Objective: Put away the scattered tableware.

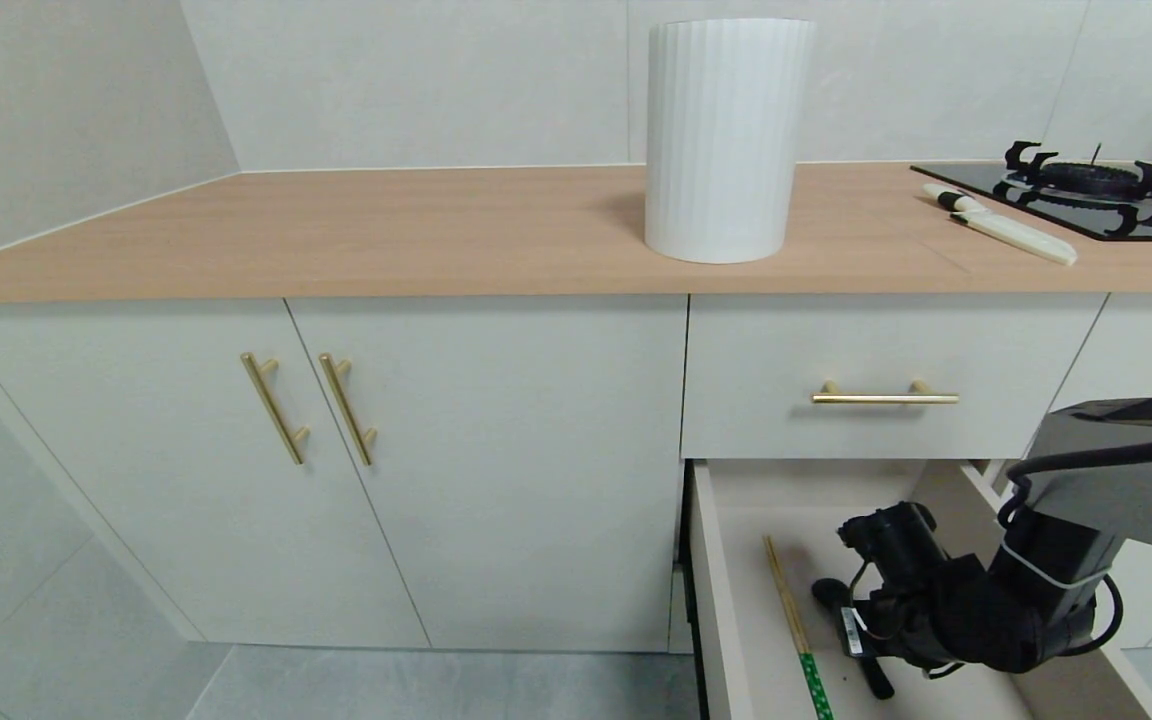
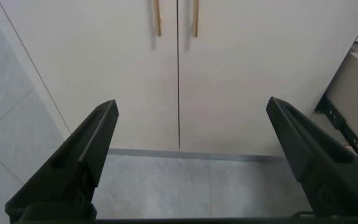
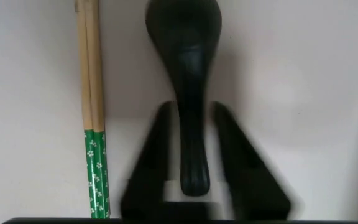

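Inside the drawer (image 1: 711, 580), right claw (image 3: 192, 109), jaws apart, is straddling the black spoon (image 3: 184, 37) at its handle; likely light, stiff, slippery.

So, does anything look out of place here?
Only the knife: it lies loose on the counter by the stove, while chopsticks and spoon lie in the open drawer.

The kitchen is bright, with soft, even light. The white jar (image 1: 724, 140) drops a pale shadow on the tabletop (image 1: 386, 230) to its left. Straight lines lean and bend near the edges of the head view (look at the cabinet doors (image 1: 486, 470)). In the right wrist view the claw (image 3: 191, 111) looks smeary and blurred, but the chopsticks (image 3: 91, 93) look sharp.
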### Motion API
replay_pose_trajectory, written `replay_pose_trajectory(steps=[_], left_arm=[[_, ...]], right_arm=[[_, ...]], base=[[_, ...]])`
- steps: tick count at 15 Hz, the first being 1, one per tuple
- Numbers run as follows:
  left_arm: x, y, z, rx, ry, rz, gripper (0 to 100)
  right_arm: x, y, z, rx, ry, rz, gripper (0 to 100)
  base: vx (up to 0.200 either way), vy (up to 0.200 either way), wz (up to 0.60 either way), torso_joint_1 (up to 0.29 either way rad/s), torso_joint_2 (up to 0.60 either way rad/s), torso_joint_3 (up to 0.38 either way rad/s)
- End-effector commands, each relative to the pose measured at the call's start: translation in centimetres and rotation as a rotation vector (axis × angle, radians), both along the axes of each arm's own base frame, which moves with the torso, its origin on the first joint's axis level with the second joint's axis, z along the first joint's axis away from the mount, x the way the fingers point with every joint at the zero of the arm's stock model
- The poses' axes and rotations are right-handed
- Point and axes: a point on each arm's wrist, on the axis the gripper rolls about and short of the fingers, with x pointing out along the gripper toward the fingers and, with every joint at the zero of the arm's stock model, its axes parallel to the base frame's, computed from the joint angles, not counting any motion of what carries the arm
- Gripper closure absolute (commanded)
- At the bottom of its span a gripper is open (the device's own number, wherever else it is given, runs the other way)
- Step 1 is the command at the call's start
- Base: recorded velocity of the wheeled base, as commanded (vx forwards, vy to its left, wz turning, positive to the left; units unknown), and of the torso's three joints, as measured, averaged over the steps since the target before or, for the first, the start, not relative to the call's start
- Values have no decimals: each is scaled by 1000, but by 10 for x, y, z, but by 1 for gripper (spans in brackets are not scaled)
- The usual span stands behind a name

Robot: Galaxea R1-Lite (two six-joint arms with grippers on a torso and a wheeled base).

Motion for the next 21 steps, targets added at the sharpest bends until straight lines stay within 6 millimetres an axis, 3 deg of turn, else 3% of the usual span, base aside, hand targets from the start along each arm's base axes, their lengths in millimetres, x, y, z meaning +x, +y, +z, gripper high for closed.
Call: replay_pose_trajectory(steps=[1,4,8,11,12,13,17,21], left_arm=[[0,0,0,0,0,1,0],[0,0,0,0,0,0,0],[0,0,0,0,0,0,0],[0,0,0,0,0,0,0],[0,0,0,0,0,0,0],[0,0,0,0,0,1,0],[0,0,0,0,0,0,0],[0,0,0,0,0,0,0]], right_arm=[[0,0,2,3,-7,0,0],[-1,0,16,16,-44,-1,0],[-20,-7,86,75,-215,3,0],[-61,-20,148,112,-291,17,0],[-71,-23,159,121,-293,25,0],[-92,-29,179,141,-301,40,0],[-134,-43,201,131,-266,44,0],[-168,-44,203,139,-159,64,0]], base=[[0,0,0,0,0,0],[0,0,0,0,0,0],[0,0,0,0,0,0],[0,0,0,0,0,0],[0,0,0,0,0,0],[0,0,0,0,0,0],[0,0,0,0,0,0],[0,0,0,0,0,0]])
